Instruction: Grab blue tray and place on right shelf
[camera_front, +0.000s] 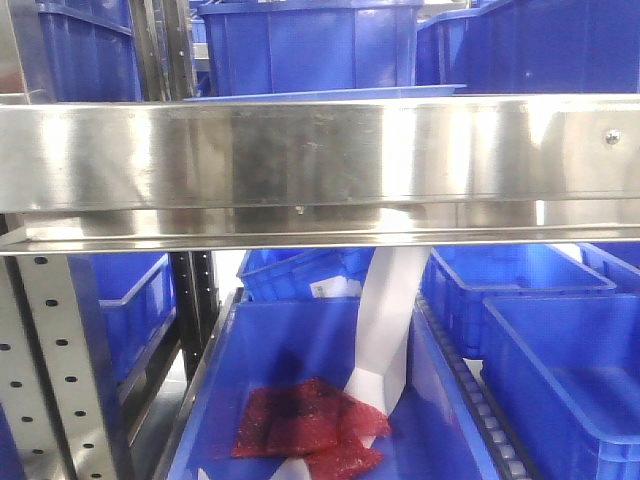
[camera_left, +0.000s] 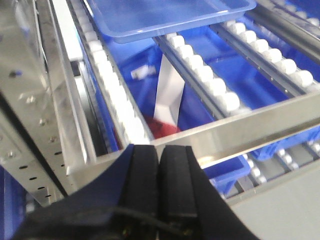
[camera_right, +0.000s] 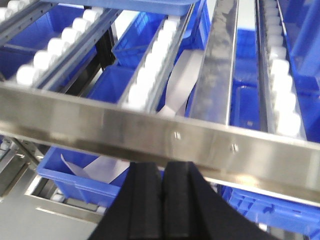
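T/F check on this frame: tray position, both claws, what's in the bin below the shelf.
1. The blue tray rests on the roller tracks of the steel shelf. True.
2. The left claw is clamped on the tray's rim. False: its fingers are pressed together with nothing between them, short of the shelf's front lip and apart from the tray.
3. The right claw is shut and empty. True.
4. The bin under the shelf holds only green parts. False: it holds a red mesh item and a white strip.
5. The tray hangs over the shelf's front lip. False: it sits further back on the rollers.
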